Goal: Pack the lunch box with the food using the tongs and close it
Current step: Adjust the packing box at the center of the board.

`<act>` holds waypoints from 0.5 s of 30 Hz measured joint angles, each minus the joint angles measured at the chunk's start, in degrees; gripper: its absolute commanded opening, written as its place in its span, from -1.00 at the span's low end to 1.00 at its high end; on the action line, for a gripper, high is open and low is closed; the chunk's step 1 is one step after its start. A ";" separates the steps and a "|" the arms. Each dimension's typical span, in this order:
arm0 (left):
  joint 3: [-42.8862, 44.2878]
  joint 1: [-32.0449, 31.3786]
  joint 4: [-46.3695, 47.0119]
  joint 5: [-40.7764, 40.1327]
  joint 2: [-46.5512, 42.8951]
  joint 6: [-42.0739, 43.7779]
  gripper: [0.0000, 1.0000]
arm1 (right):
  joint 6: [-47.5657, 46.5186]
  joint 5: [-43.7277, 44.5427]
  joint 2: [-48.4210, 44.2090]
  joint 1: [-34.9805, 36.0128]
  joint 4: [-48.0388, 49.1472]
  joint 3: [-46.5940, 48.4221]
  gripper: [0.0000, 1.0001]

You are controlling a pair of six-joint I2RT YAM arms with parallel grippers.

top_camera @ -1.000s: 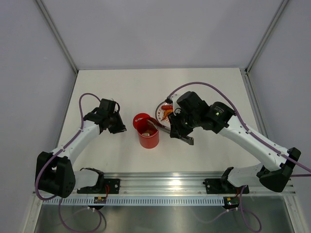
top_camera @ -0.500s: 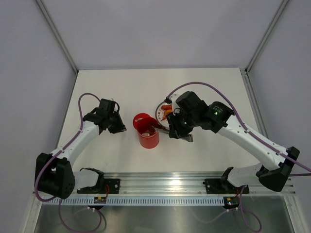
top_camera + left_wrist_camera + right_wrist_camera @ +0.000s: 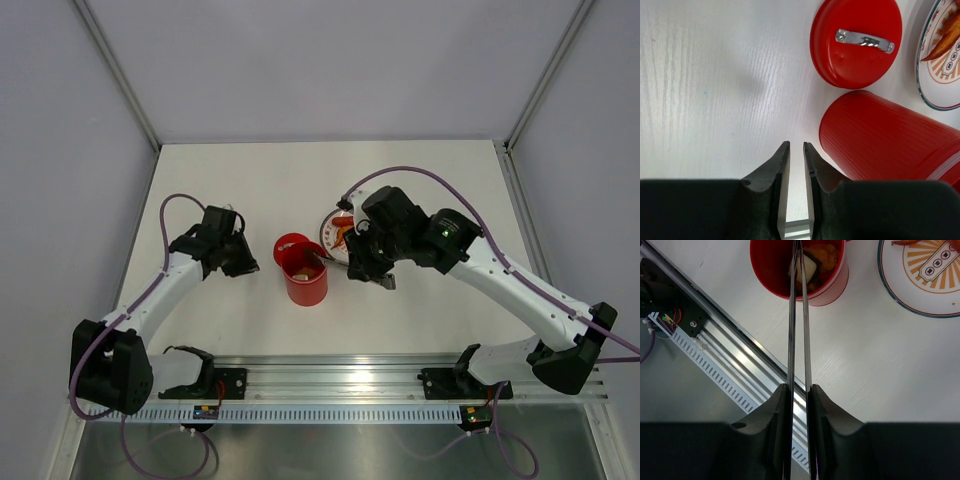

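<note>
The red lunch box (image 3: pixel 305 283) stands open mid-table, its ribbed wall (image 3: pixel 885 135) just right of my left gripper (image 3: pixel 796 144). That gripper (image 3: pixel 245 265) shows a slim gap with nothing in it. The flat red lid (image 3: pixel 855 42) with a metal handle lies beyond the box. My right gripper (image 3: pixel 799 386) is shut on the grey tongs (image 3: pixel 792 315), whose nearly closed tips reach into the box mouth (image 3: pixel 832 287). Inside lie a black-and-white roll (image 3: pixel 810 267) and an orange fried bit (image 3: pixel 821 252). A fried piece (image 3: pixel 942 42) rests on the plate (image 3: pixel 900 302).
The white plate with orange pattern (image 3: pixel 335 225) sits behind and right of the box, partly under my right arm. A metal rail (image 3: pixel 340 375) with cable clips runs along the near table edge, also seen as the rail (image 3: pixel 715 350) below the tongs. White walls enclose the table.
My right gripper has barely moved, only closing slightly on the tongs, their tips staying at the box mouth. The left arm has not moved.
</note>
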 measured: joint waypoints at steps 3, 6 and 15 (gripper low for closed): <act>-2.43 0.00 -0.33 -0.04 -2.21 0.09 -0.63 | -0.07 1.73 -0.02 0.11 0.55 1.38 -1.00; -5.79 -0.02 -0.76 -0.02 -5.20 0.15 -0.64 | -0.09 5.75 -0.07 0.15 1.99 2.95 -1.00; -13.03 -3.50 -0.31 4.09 -8.94 -2.03 -0.64 | 0.17 15.08 2.69 -4.42 3.17 8.22 -1.00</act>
